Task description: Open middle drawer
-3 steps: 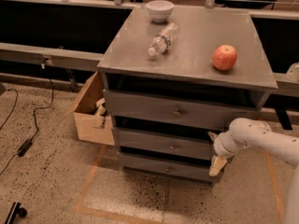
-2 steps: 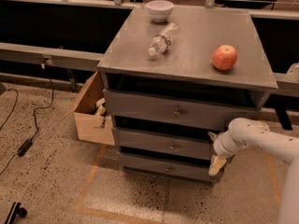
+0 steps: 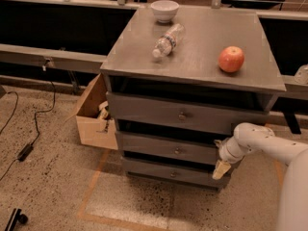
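The grey cabinet (image 3: 192, 57) has three drawers stacked in its front. The middle drawer (image 3: 144, 145) is the second one, a shallow grey front with a small round knob (image 3: 177, 151) at its centre. My gripper (image 3: 221, 165) is at the right end of that drawer's front, well to the right of the knob, with the white arm (image 3: 269, 146) reaching in from the right. Its tan tip hangs down over the right end of the lowest drawer (image 3: 159, 171). The top drawer (image 3: 144, 110) sits above.
On the cabinet top lie a red apple (image 3: 231, 59), a plastic bottle (image 3: 167, 41) on its side and a white bowl (image 3: 164, 9). An open cardboard box (image 3: 94, 117) stands left of the cabinet. A cable (image 3: 33, 129) runs across the floor at left.
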{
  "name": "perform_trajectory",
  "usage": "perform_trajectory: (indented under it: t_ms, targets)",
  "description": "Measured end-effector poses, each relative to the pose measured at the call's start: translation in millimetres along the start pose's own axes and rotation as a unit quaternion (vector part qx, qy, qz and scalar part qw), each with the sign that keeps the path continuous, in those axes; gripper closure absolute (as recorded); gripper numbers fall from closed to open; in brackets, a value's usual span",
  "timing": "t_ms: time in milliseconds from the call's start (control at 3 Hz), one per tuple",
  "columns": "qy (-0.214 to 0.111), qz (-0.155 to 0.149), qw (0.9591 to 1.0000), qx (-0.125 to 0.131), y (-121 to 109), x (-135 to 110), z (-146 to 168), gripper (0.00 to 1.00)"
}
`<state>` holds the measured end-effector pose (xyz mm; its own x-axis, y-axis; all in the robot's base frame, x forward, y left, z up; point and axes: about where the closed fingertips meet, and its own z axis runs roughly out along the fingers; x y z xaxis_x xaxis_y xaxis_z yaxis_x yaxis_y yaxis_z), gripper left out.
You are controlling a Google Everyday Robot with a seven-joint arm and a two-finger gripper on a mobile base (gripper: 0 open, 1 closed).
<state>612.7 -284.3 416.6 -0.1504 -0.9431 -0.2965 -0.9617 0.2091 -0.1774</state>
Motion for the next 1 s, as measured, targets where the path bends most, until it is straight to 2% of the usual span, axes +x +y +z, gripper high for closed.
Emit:
perform_trajectory:
  t_ms: [333, 1000]
  targets:
    - [-0.003, 0.003, 0.9999, -0.013, 4.9, -0.5, 5.0, 0.39]
    - [-0.003, 0.003, 0.9999, -0.014, 5.1, -1.5, 3.0, 0.85]
